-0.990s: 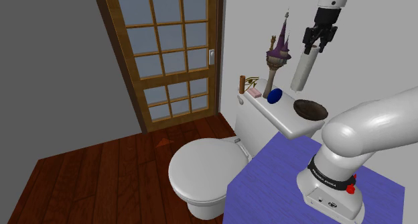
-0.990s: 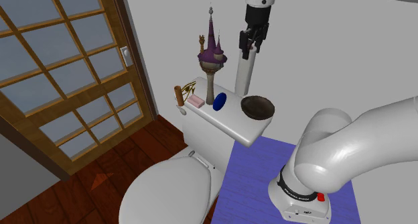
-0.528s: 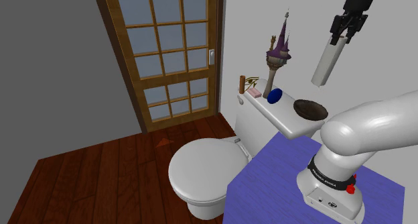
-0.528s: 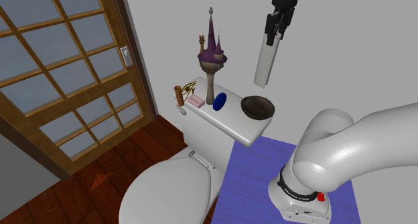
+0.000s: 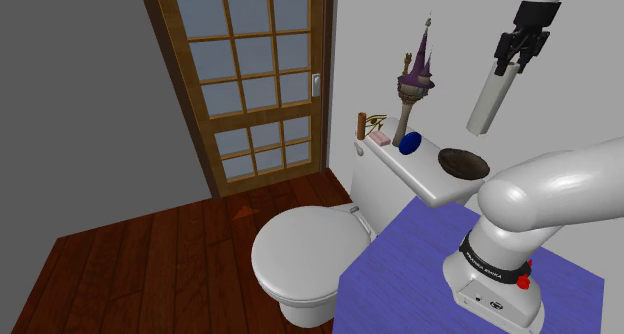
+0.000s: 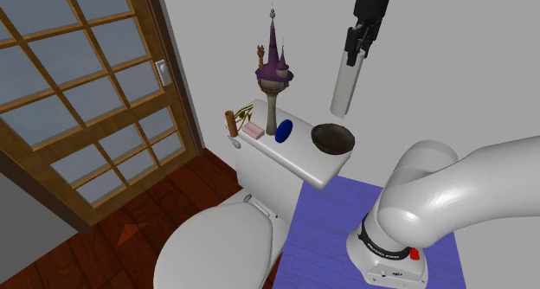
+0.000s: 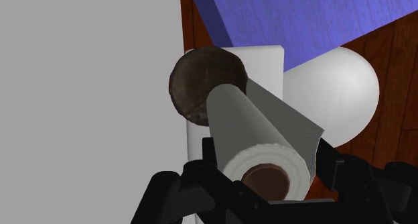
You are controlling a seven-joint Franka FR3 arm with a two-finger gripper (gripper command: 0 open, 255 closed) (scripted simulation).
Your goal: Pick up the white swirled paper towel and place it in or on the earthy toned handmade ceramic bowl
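Pincer (image 5: 517,60) clamping top end of paper towel roll (image 5: 486,104); roll hanging toward 7 o'clock from pincer, hovering above brown bowl (image 5: 463,163).

Ok so I'm using the toilet tank (image 5: 430,178) as my reference for everything. The bowl (image 5: 463,163) sits on the tank's lid, at the end nearest the stand (image 5: 420,267). Going along the lid toward the door (image 5: 245,72) I get a small oval thing (image 5: 408,143) with a tower figurine (image 5: 416,77) behind it by the wall. Then a flat block (image 5: 379,138) and a short post (image 5: 361,125) at the far end. The toilet seat (image 5: 300,252) is in front of the tank. Above the tank's bowl end, apart from the bowl, the paper towel roll (image 5: 488,100) hangs tilted, pinched at its upper end by the gripper (image 5: 512,62).
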